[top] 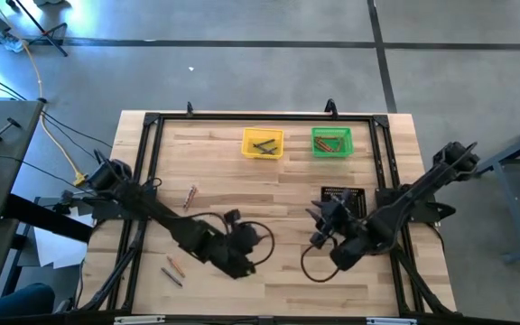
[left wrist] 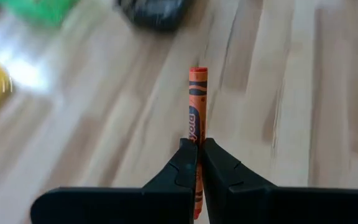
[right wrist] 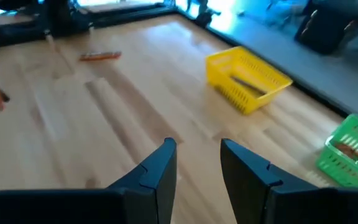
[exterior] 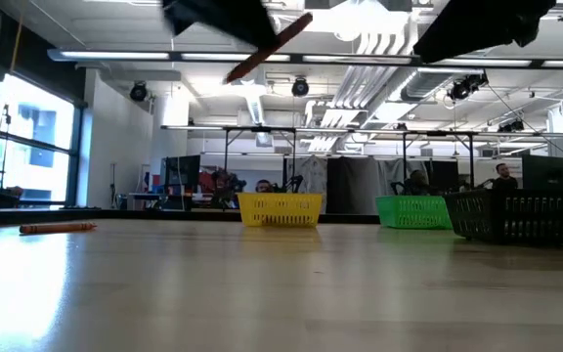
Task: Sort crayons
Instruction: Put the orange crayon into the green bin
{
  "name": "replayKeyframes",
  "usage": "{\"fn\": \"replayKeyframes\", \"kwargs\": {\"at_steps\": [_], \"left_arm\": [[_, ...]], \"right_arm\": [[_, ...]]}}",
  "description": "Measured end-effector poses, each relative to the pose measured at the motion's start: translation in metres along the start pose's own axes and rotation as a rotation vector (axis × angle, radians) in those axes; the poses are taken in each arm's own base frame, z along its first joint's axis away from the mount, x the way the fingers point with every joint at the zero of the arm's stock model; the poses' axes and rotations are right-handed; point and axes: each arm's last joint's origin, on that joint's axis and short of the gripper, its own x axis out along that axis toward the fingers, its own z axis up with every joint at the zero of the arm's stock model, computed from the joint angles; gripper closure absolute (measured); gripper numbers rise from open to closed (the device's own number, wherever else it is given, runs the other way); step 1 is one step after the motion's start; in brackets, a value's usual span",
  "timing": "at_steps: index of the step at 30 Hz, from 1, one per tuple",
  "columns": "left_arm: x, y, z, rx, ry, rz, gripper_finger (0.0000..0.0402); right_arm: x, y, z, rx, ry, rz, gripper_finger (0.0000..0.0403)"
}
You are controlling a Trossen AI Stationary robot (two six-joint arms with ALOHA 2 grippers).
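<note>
My left gripper [left wrist: 199, 149] is shut on an orange crayon [left wrist: 197, 99], high above the table's near middle [top: 242, 260]; in the low view the crayon [exterior: 267, 49] shows slanted under the dark gripper. My right gripper [right wrist: 197, 158] hangs open with nothing between its fingers, right of centre [top: 319, 226], beside the black ribbed tray [top: 343, 197]. More crayons lie flat on the wood: a couple at the left [top: 190, 196] and some near the left front [top: 174, 269]. The yellow bin [top: 263, 143] and green bin [top: 332, 142] each hold crayons. My left gripper pinches the orange crayon between its two fingers [left wrist: 182, 165]. The fingers lie across the crayon, and most of its length [left wrist: 197, 127] sticks out to either side. The crayon is lifted clear of the table and slants in the air in the low view.
The two bins stand side by side near the far edge, the black tray in front of the green one. A black frame [top: 152, 122] runs around the tabletop. Bare wood lies between the arms and the bins. People and desks show in the room beyond [exterior: 501, 176].
</note>
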Motion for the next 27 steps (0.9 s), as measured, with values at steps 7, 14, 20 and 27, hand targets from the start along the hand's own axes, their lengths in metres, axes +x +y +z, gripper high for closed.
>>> {"fn": "replayKeyframes", "kwargs": {"at_steps": [7,14,20,27], "left_arm": [[0.006,0.007,0.018,0.072,-0.116,0.045,0.0401],[0.001,0.020,0.028,0.085,-0.147,0.095,0.0401],[-0.016,0.023,0.034,0.105,-0.172,0.079,0.0401],[-0.024,0.022,0.034,0.099,-0.195,0.103,0.0401]], "right_arm": [[0.021,-0.009,0.004,-0.013,-0.036,-0.128,0.0285],[0.071,-0.040,-0.005,0.078,0.074,-0.254,0.0285],[0.118,-0.054,-0.027,0.211,0.039,0.017,0.0285],[0.124,-0.076,-0.002,0.274,-0.382,0.540,0.0285]]}}
